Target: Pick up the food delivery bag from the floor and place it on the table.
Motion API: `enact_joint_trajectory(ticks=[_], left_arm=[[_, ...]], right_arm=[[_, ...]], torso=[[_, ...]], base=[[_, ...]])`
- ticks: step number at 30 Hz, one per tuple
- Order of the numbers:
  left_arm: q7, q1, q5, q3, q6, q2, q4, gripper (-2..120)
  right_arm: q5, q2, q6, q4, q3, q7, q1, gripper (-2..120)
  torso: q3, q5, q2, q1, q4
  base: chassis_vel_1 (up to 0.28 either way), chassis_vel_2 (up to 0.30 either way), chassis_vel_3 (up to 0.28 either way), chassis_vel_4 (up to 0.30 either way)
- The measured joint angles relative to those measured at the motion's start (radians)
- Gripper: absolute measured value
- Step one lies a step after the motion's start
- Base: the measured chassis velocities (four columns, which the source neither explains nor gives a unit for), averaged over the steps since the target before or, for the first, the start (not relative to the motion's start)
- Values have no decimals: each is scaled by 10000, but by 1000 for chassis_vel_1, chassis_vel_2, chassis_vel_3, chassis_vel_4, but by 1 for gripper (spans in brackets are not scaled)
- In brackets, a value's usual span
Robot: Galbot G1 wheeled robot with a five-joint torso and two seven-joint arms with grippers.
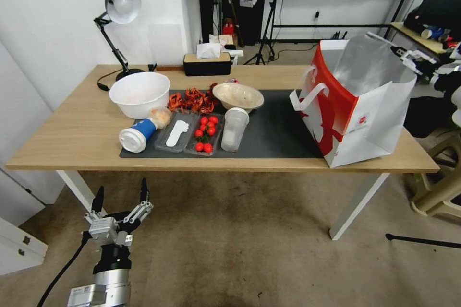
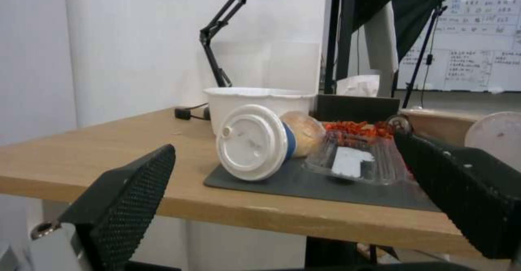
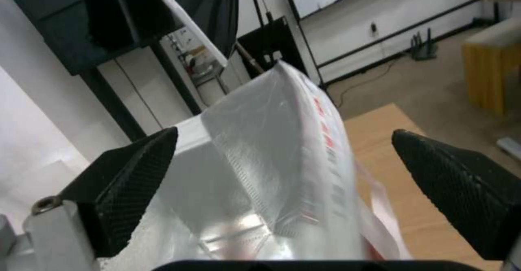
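Bag: you've got the food delivery bag (image 1: 357,105) standing upright on the table (image 1: 72,139), at its right end, mouth open, foil lining showing. Its base sits partly on the dark mat (image 1: 273,134), partly on bare wood near the front right corner. White strap handles hang on the red side, facing the bowls.
R gripper: your right gripper (image 3: 285,173) sits up by the bag's top rim, fingers spread wide, nothing clamped. In the right wrist view the foil edge stands between the 2 pads (image 3: 136,181); can't tell if either touches it.
L gripper: your left gripper (image 1: 121,196) is low, in front of the table's left end, over the floor (image 1: 240,249), fingers apart & empty, pointing at the table.
Table, rest: white bowl (image 1: 139,93) at the mat's back left, beige bowl (image 1: 237,96) mid-mat, lidded cup (image 1: 137,135) on its side at the mat's front left, clear cup (image 1: 234,129) on its side, 2 clear trays (image 1: 192,132), 1 w/ small red tomatoes.
Back edge: desk lamp (image 1: 117,7) & tissue box (image 1: 207,63).
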Motion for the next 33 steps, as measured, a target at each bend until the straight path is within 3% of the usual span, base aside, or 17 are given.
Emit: enact_joint_trajectory(ticks=[8, 16, 33], left_arm=[[-6, -52, -14, 13, 25, 54, -3, 100], [11, -43, -120, 17, 36, 119, -130, 100], [161, 186, -174, -142, 203, 111, -794, 100]], right_arm=[[-635, -264, 209, 325, 871, -84, -699, 100], [-877, -479, 404, 1321, 2426, -466, -2063, 100], [-2928, 1082, 1733, 5159, 2616, -851, -4462, 100]], torso=[[0, 1, 0, -1, 0], [-1, 0, 0, 0, -1], [-1, -2, 0, -1, 0]], base=[[0, 0, 0, 0], [0, 0, 0, 0], [0, 0, 0, 0]])
